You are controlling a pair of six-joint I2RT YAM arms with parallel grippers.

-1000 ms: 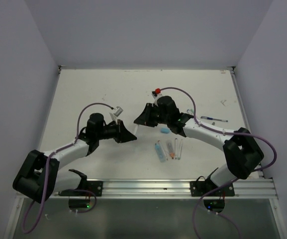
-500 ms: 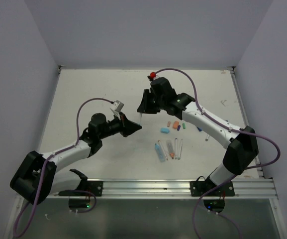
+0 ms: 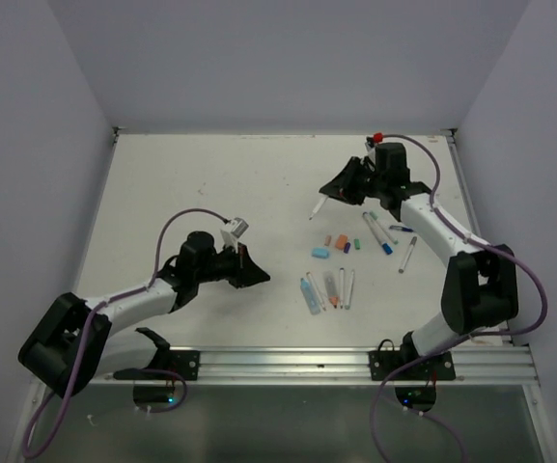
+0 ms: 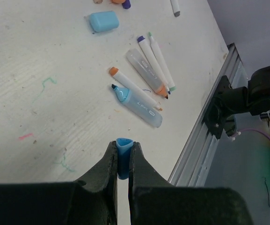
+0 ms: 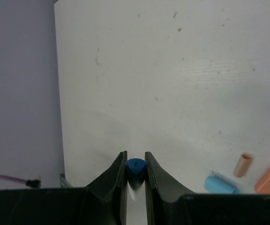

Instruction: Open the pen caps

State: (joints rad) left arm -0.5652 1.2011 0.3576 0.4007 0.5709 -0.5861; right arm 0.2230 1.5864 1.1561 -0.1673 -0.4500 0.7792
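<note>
Lavender walls close in a white table flecked with faint ink marks, with an aluminium rail along its near edge. Left arm: it reaches from the near-left corner toward the table's middle. Its left gripper has its fingers pressed together on a blue cap, hollow end outward, held above the bare table near the near edge. Right arm: it reaches from the near-right corner toward the table's far middle. Its right gripper is pinching a white pen by its blue end, the free tip slanting down toward the table's middle. Loose pens: several lie by the right edge, one blue-tipped. Pen row: it lies side by side toward the near edge, right of centre. It includes a pale blue highlighter with one line of dark print on its barrel, too small to read. Beside that lies an orange-tipped pen. Loose caps lie between the pen row and the right arm. The light blue cap is nearest the middle. The orange cap is just beyond it. The green cap is nearest the right edge. No other lettering is legible.
</note>
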